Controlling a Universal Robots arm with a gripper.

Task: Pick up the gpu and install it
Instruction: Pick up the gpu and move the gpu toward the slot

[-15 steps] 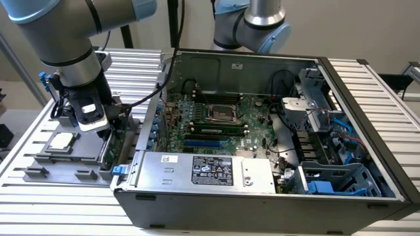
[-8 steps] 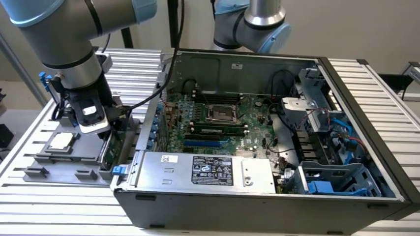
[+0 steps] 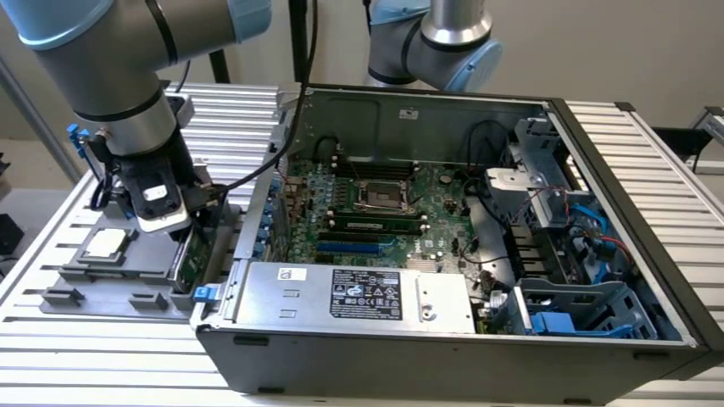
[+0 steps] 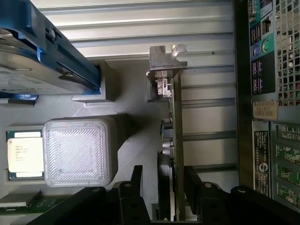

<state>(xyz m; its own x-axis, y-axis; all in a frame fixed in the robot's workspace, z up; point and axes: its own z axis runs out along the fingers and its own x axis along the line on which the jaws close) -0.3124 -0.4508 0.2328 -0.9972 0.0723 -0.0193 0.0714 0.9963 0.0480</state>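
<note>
Nearest the wrist camera, the gripper point(image 4: 164, 180) straddles the gpu point(image 4: 176, 112). One of the fingers point(image 4: 193, 180) stands on each side of the card. A gap shows between the left pad and the card, so the jaws are read as open and not yet clamped.

The gpu stands on its long edge in a slot of the grey fixture point(image 4: 136, 101). This upright seating probably leaves the upper edge free, so the fingers can close across the card's thin section. Its long axis runs level, from between the fingers out to the silver end bracket point(image 4: 166, 58) at the far end. Both faces are vertical.

The same fixture holds a CPU point(image 4: 26, 154) and a translucent square block point(image 4: 79, 151). Farther along it sits a hard drive point(image 4: 23, 70) in a blue frame. All three lie on the side of the card away from the computer case point(image 3: 453, 356).

The exterior view places the card at middle left of the frame, just beside the case's outer wall and parallel to it. The bracket end is judged to point toward the upper part of that frame.

Beyond the wall, the case lies open on the slatted table point(image 3: 645, 161), with the motherboard point(image 3: 436, 191) exposed at frame centre.
</note>
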